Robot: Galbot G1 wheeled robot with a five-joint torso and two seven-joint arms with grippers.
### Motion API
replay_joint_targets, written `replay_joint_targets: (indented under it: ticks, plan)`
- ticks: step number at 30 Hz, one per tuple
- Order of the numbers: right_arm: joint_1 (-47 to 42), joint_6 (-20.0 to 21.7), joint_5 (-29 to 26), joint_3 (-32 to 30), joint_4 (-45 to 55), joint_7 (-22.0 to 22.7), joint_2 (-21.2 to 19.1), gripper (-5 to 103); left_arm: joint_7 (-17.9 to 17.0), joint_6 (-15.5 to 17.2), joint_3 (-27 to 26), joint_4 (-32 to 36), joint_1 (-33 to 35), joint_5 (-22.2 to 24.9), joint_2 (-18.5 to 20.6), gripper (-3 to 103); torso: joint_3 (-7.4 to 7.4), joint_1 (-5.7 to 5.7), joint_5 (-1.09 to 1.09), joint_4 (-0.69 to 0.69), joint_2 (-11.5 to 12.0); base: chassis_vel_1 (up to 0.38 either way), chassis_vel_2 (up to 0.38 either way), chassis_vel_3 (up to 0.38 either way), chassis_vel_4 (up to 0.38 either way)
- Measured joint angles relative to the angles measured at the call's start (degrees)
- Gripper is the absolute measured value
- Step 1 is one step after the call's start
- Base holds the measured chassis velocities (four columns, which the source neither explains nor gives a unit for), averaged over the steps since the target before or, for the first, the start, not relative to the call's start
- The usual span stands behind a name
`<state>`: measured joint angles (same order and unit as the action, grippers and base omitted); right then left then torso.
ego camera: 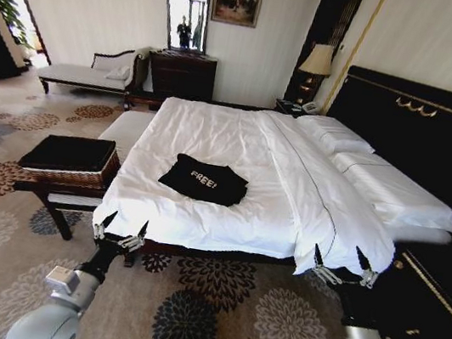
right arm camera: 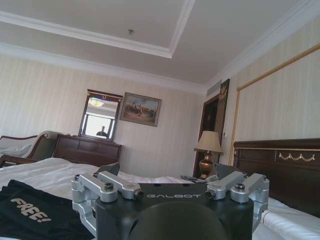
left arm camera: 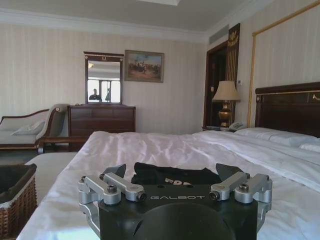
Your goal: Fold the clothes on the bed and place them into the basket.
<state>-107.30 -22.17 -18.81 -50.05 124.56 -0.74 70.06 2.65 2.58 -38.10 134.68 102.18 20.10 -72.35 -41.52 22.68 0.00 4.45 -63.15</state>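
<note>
The clothes are one black T-shirt (ego camera: 204, 180) with white "FREE!" lettering, lying folded into a compact shape on the bed (ego camera: 215, 129) near its foot. The left wrist view looks at the shirt (left arm camera: 170, 175) low across the sheet, and the right wrist view has it (right arm camera: 30, 212) off to one side. My left gripper (ego camera: 125, 227) (left arm camera: 172, 172) hovers open and empty at the bed's foot edge, short of the shirt. My right gripper (ego camera: 340, 261) (right arm camera: 167, 172) is open and empty at the foot edge too, farther right. The dark wicker basket (ego camera: 69, 157) (left arm camera: 17, 195) sits left of the bed.
The basket rests on a dark-legged bench (ego camera: 58, 199) beside the bed's left side, with a white upholstered bench (ego camera: 125, 128) behind it. Pillows (ego camera: 334, 137) and the black headboard (ego camera: 422, 123) lie at the right. Patterned carpet (ego camera: 205, 304) spreads around my base.
</note>
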Motion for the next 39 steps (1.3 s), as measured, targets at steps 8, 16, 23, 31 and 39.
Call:
replay_joint_targets:
  ticks: [8,16,23,31,39]
  plan:
    - [-0.8,2.3,-4.5,0.6,1.3,3.3,2.2,100,0.1,-0.9,0.2,0.3,-2.4,3.2,2.9,100,0.00,0.01,-0.02,0.04,0.0,0.000,0.000,0.000,0.000]
    - [3.5,0.9,-1.5,4.9,-0.5,3.5,4.5,100,1.7,-4.4,-1.1,2.1,5.2,-0.1,-5.8,100,-0.01,0.01,0.01,-0.01,0.0,0.000,0.000,0.000,0.000]
    - [5.7,-1.5,0.8,6.5,-2.1,3.1,5.1,100,2.9,-7.1,-2.7,2.5,8.9,-3.0,-9.7,100,0.00,0.00,0.00,0.03,0.0,0.000,0.000,0.000,0.000]
    - [6.9,-0.8,-1.9,8.0,-3.3,3.6,3.9,100,3.6,-8.4,-2.4,2.9,8.8,-2.7,-13.3,100,-0.01,0.00,0.00,0.02,0.0,-0.082,0.072,0.045,-0.069]
    - [7.5,1.5,-7.1,7.6,-2.8,4.8,3.5,100,3.5,-8.2,-4.5,2.8,7.4,0.6,-12.5,100,-0.01,0.03,-0.01,0.02,0.0,-0.110,0.103,0.094,-0.104]
